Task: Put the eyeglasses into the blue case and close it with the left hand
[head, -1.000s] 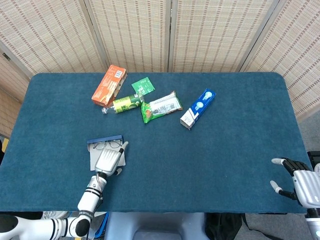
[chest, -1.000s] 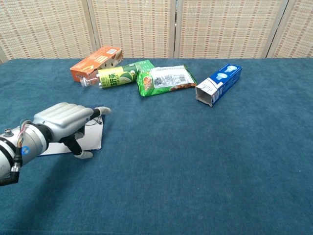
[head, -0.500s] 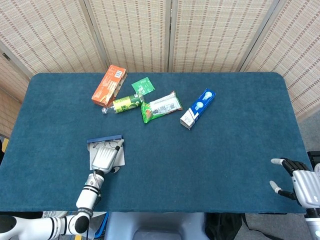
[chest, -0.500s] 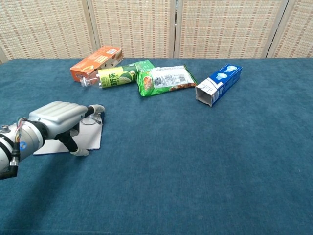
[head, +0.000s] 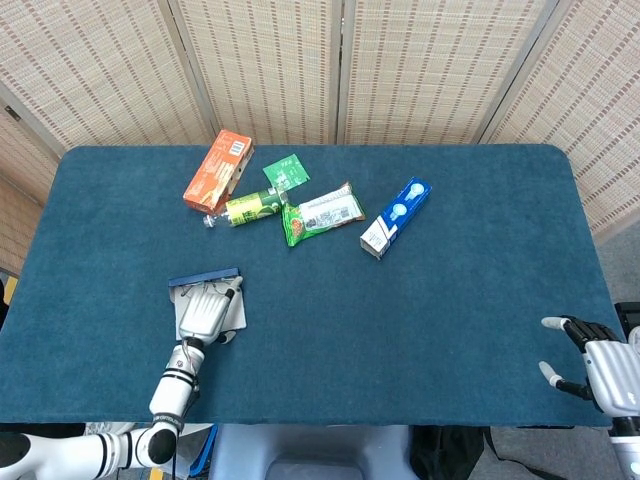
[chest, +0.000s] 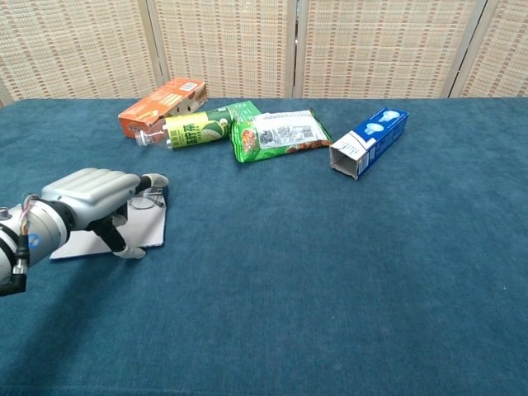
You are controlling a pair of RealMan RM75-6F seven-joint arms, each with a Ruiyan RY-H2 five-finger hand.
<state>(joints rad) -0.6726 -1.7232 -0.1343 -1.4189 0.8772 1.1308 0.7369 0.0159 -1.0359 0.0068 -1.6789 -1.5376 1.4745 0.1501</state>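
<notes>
Head view: blue case [head: 205, 276] lies open—left hand [head: 203, 311] curled over eyeglasses [chest: 148, 196], grip unclear.

Bare blue table [head: 440, 330] lies open centre and right; orange box [head: 217, 169], bottle [head: 250, 209], packets crowd the far side.

At your 12 o'clock lie an orange box [head: 217, 169], green bottle [head: 249, 209], green packet [head: 323, 213]; blue-white carton [head: 395, 217] at 1.

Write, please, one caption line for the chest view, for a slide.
Left hand rests over the open blue case and eyeglasses; snack packages lie behind.
</notes>
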